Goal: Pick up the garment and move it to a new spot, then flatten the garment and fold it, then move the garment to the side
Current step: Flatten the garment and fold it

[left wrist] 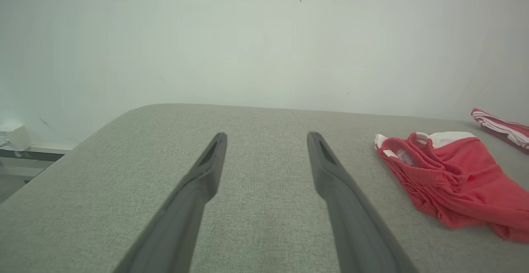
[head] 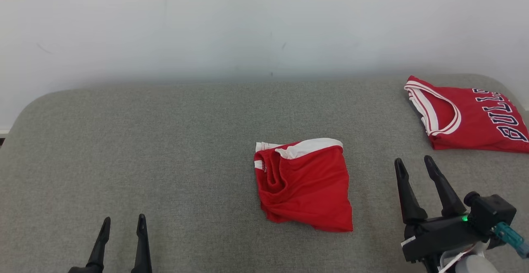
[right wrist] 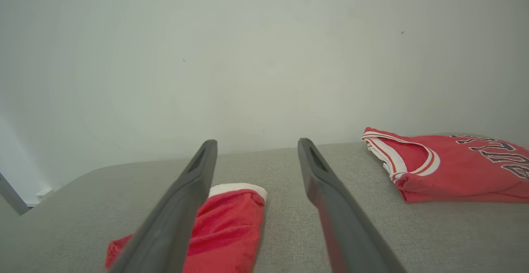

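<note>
nearest the robot, the left gripper (head: 124, 218) hovers low over the near left part of a grey woven-fabric padded surface with rounded corners (head: 165, 141), its two dark fingers spread apart with nothing between them; its wrist view shows the left gripper (left wrist: 267, 136) the same way, bare grey weave between the fingers. at the near right the right gripper (head: 413, 160) reaches a little farther in, fingers likewise spread wide and holding nothing, and in its own view the right gripper (right wrist: 257, 142) points toward the far edge. between the two, about the middle of the surface and touched by neither, lies a red fabric garment with a white band (head: 303, 184), folded into a rough rectangle. its long axis runs near to far, leaning slightly so that the near end sits more to the right; the white band and the gathered waist opening face the far side, the opening toward the far left corner. from the left wrist the garment (left wrist: 454, 182) lies to the right, rumpled along its gathered edge. farther off, at the far right corner, rests a folded red sleeveless jersey with white trim and dark lettering (head: 471, 116), well apart from the garment. behind the surface's far edge rises a plain pale wall (head: 248, 25) with a few faint marks.
</note>
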